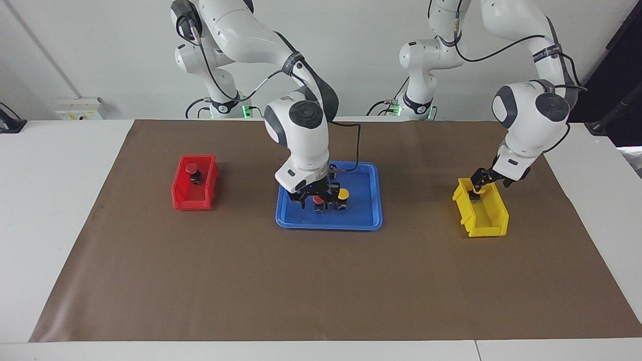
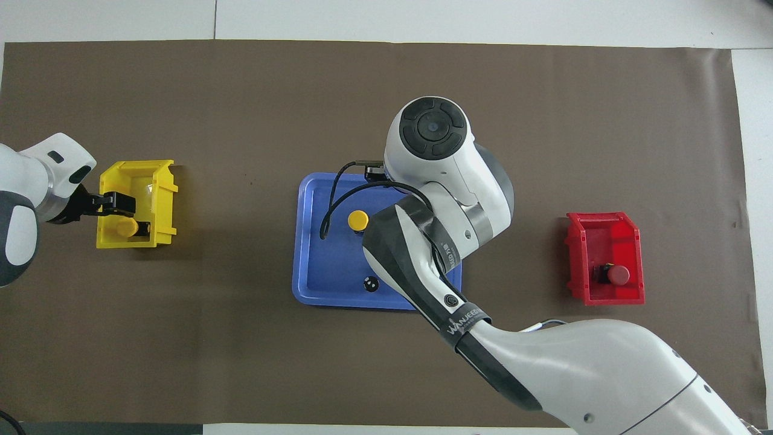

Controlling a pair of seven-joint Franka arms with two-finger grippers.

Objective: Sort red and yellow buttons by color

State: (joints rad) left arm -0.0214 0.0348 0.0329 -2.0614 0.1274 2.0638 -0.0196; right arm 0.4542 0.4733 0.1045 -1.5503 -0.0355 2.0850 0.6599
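Note:
My right gripper [image 1: 317,199] is above the blue tray [image 1: 372,220], open, with its fingers still above a red button [image 1: 318,199]. In the overhead view my right arm hides that button. A yellow button [image 1: 342,193] stands beside it in the tray and also shows in the overhead view [image 2: 359,220]. Another red button [image 1: 191,169] sits in the red bin [image 1: 193,203]. My left gripper [image 1: 476,186] hangs open over the yellow bin [image 1: 490,225]. A yellow button [image 2: 127,228] lies on its side in that bin, apart from the fingers.
A dark grey cylinder [image 2: 371,283] stands in the tray nearer to the robots than the buttons. The red bin [image 2: 580,241] is toward the right arm's end of the table, the yellow bin [image 2: 164,181] toward the left arm's end. Brown paper [image 1: 321,281] covers the table.

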